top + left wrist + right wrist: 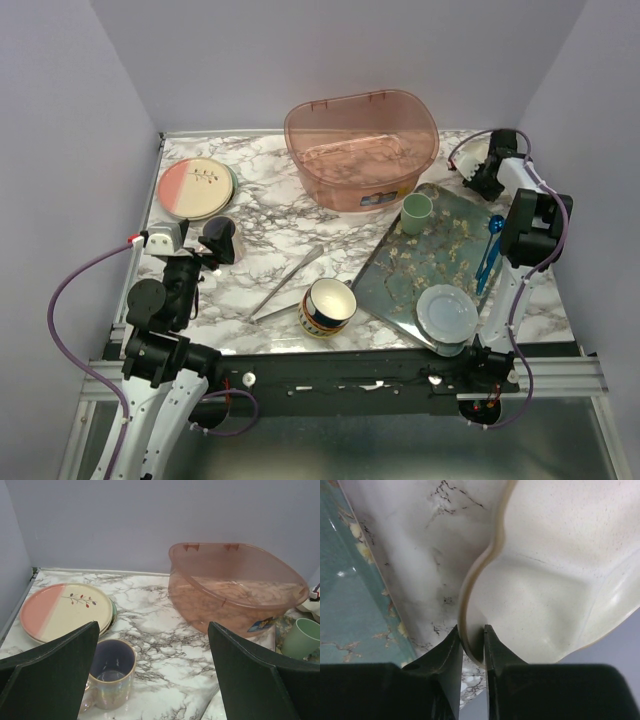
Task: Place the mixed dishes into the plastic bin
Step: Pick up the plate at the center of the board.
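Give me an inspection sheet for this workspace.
Surface: marble table, no spills seen.
Job's things: plastic bin, nothing seen inside; pink-and-cream plate on mint-green plate; lilac mug; navy-and-yellow bowl; beige bowl; green cup and pale blue plate on the tray.
Clutter: tongs; floral tray; blue spoon by its right edge.
Grippers: left gripper open by the mug; right gripper clamped on the beige bowl's rim.
Cables: purple cable looping beside each arm.
Surroundings: lilac walls.
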Controlling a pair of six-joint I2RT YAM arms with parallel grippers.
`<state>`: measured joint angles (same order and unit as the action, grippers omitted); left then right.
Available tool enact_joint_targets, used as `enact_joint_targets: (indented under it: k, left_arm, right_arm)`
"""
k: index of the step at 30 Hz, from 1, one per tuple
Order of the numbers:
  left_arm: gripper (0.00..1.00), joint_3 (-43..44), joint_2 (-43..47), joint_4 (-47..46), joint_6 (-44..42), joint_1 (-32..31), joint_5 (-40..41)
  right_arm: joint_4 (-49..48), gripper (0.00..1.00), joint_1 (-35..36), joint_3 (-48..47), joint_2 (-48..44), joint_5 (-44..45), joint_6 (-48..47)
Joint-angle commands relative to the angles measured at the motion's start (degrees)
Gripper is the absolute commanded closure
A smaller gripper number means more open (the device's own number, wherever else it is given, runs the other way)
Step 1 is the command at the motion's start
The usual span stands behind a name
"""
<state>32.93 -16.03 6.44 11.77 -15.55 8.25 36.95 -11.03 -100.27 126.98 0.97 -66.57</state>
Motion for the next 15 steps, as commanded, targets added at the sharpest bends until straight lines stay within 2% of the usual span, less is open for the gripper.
enact_joint_targets:
  k: [1,4,8,9,15]
  left_arm:
    - [0.01,0.03,-0.23,-1.43,-0.96,0.26,0.01]
    - [0.01,0.12,-0.31,-1.51,-0.96,0.26,0.01]
    - [0.01,0.12,-0.23,-1.51,-0.96,0.35,0.01]
    - [0.01,0.03,-0.31,-1.51,-0.96,0.35,0.01]
    - [0.01,0.03,-0.31,-1.51,-0.78,0.35,-0.16]
  right_arm:
    - [2.43,0.79,-1.01,0.07,0.12,-2.64,-0.93]
    - [2.16,0.89,-1.01,1.12,-1.55,-4.05,-1.90]
    - [2.07,0.94,-1.01,1.57,-3.40,-5.10,-2.60]
    - [2.07,0.99,-1.01,1.83,-3.84,-5.28,-2.69]
    - [1.64,0.99,-1.01,3.06,-8.93,-7.82,-1.99]
